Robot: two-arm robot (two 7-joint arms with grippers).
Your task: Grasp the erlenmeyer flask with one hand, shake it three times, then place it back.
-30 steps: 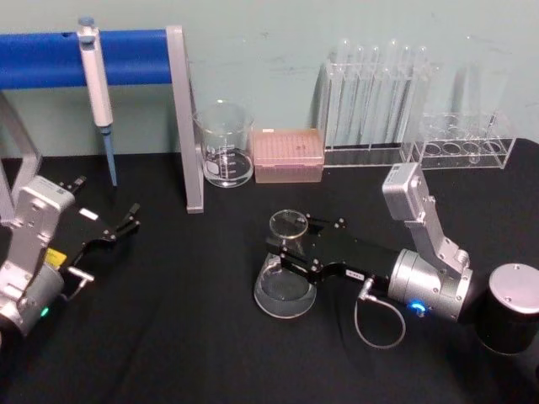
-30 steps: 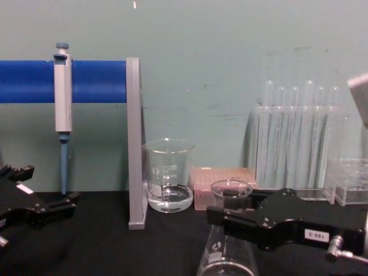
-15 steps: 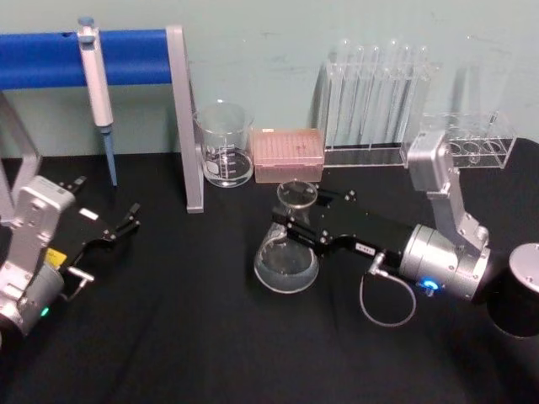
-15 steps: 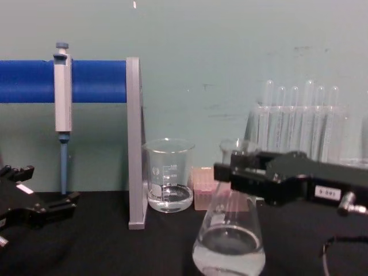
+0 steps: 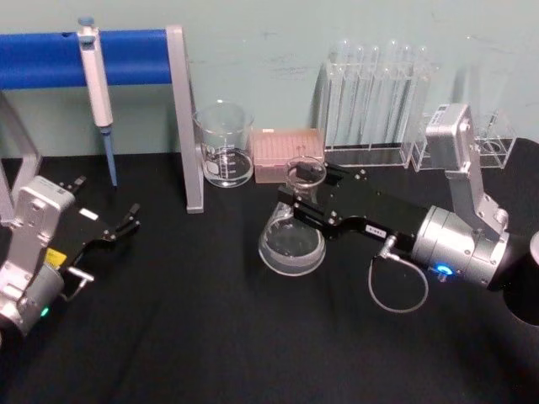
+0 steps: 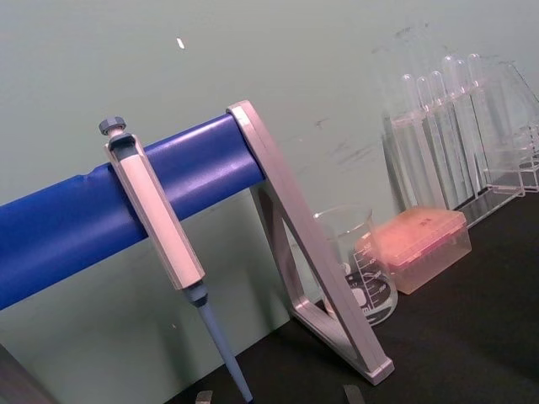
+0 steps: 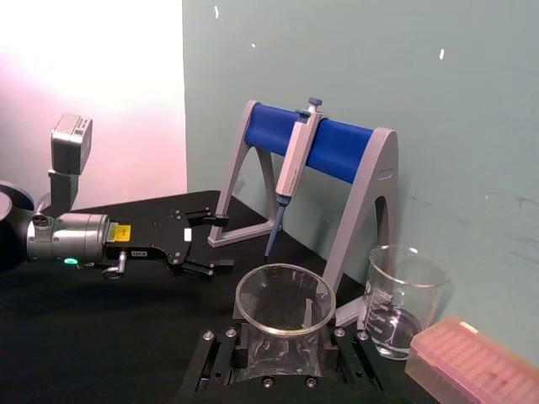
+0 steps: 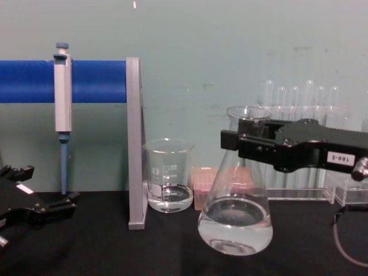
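One erlenmeyer flask (image 8: 236,214) is held tilted and clear of the table (image 5: 210,337), near its middle. Its neck is clamped between the fingers (image 7: 215,366) of the right gripper (image 5: 301,195). The left gripper (image 5: 125,222) is parked by the table's left edge, with its fingers spread apart and nothing held.

Along the far edge are set one glass beaker (image 5: 224,156), one pink tip box (image 5: 289,154) and two clear racks (image 5: 370,153). Six test tubes (image 8: 282,126) can be counted in the chest view. One pipette (image 5: 94,76) is hung on one blue-barred stand (image 5: 185,118) towards the far left corner.

Clear liquid in the flask's base and a white label reading "180-5" are made out in the chest view. The flask's open mouth is seen from above in the right wrist view. The pipette, stand, beaker and tip box are seen in the left wrist view.
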